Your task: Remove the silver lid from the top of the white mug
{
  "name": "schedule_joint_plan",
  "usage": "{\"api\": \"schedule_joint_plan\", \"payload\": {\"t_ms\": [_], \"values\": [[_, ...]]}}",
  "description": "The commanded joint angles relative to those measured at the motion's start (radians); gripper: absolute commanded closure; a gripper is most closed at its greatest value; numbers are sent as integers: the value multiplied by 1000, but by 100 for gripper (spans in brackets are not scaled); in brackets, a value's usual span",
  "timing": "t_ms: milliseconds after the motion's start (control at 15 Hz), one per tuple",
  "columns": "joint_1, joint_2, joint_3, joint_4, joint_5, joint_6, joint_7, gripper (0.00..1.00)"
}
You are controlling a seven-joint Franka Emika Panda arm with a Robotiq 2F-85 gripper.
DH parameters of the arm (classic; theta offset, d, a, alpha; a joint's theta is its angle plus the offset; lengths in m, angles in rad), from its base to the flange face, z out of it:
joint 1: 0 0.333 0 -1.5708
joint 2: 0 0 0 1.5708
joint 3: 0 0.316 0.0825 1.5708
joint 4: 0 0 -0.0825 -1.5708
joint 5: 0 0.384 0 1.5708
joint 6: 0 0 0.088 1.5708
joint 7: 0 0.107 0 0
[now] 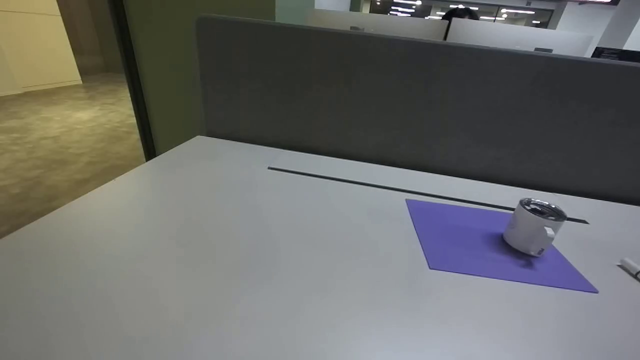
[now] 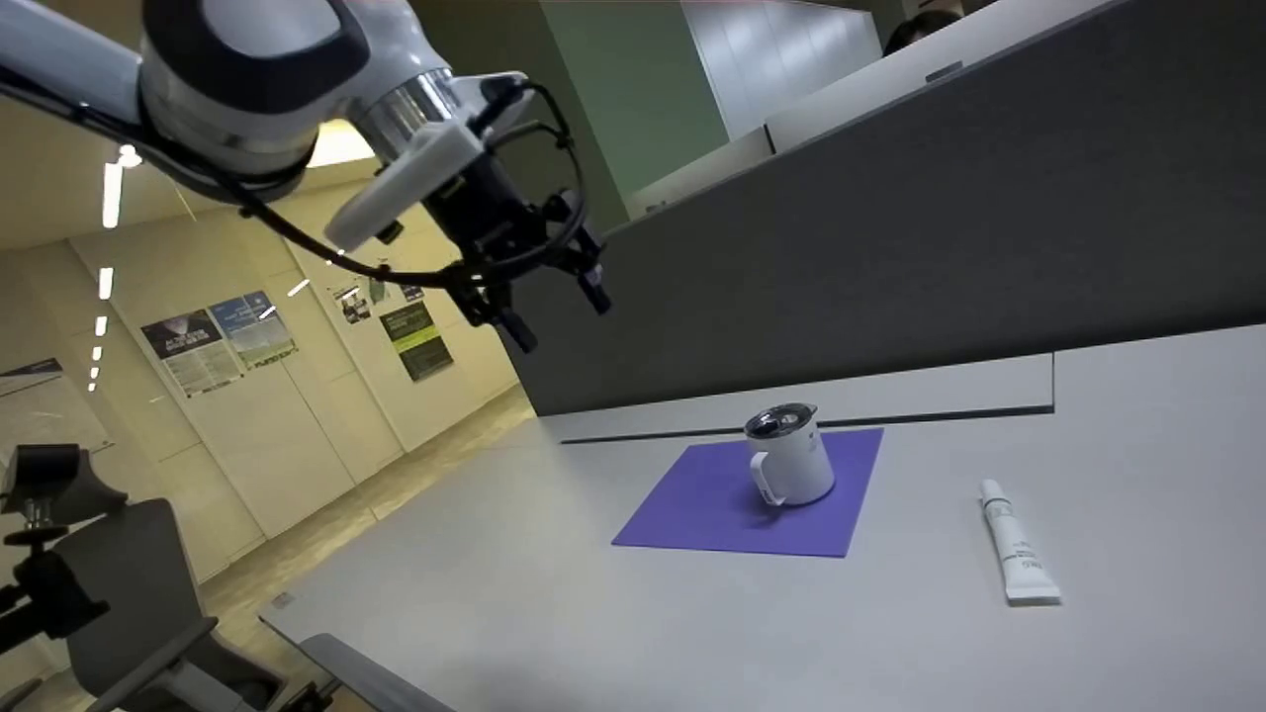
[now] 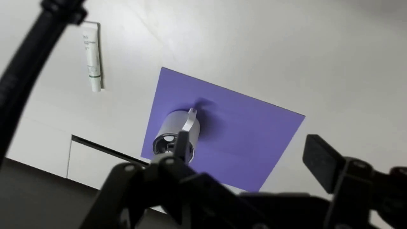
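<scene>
The white mug (image 1: 526, 234) stands upright on the purple mat (image 1: 452, 240), its handle out to the side. It also shows in an exterior view (image 2: 801, 469) and the wrist view (image 3: 175, 123). The silver lid (image 1: 542, 209) sits on the mug's rim, shiny with dark areas; it also shows in an exterior view (image 2: 778, 421). My gripper (image 2: 559, 318) is open and empty, high above the table and apart from the mug. In the wrist view, the gripper's (image 3: 249, 148) fingers are wide apart, and one finger hides part of the lid (image 3: 162, 147).
A white tube (image 2: 1014, 549) lies on the white table beside the mat; it also shows in the wrist view (image 3: 92, 54). A dark grey partition (image 1: 400, 105) stands along the table's back edge. A thin dark slot (image 1: 350, 180) runs along the table behind the mug.
</scene>
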Motion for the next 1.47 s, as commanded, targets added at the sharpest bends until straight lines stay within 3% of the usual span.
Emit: {"api": "schedule_joint_plan", "payload": {"t_ms": [0, 333, 600, 667, 733, 867, 1400], "values": [[64, 259, -56, 200, 145, 34, -156, 40], [1, 497, 26, 419, 319, 1, -288, 75], [-60, 617, 86, 557, 268, -29, -249, 99], [-64, 633, 77, 589, 203, -71, -184, 100], [-79, 587, 109, 502, 250, -2, -243, 91], [-90, 621, 109, 550, 213, -35, -215, 99], [-99, 645, 111, 576, 209, -22, -208, 100]]}}
